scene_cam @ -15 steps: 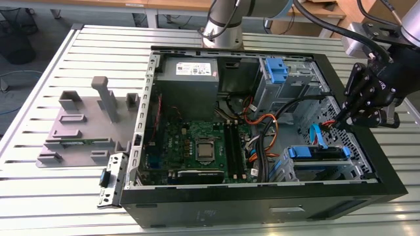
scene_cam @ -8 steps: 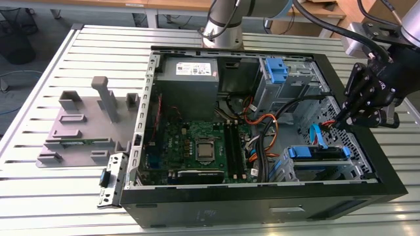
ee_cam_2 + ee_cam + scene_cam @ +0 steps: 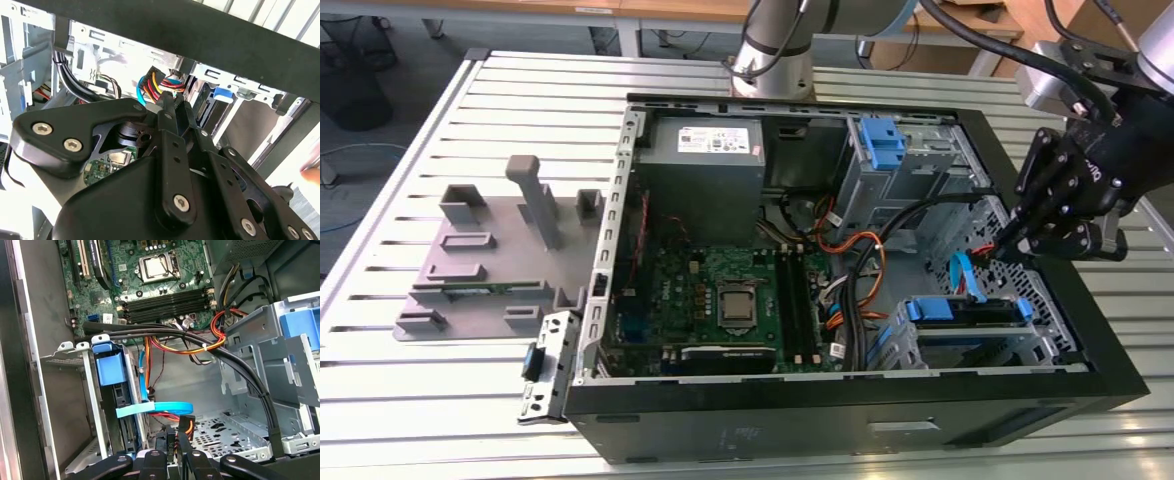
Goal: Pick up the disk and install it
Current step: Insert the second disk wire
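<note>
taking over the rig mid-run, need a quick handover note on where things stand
Gripper: at the rim of the open PC case, by the drive cage on the exterior view's right. It carries no disk.
Disk: sits in that cage, its blue bracket facing out. A light blue cable runs beside it.
Done: disk picked up and put into the cage.
Left: I cannot tell whether it is fully seated or cabled.
</note>
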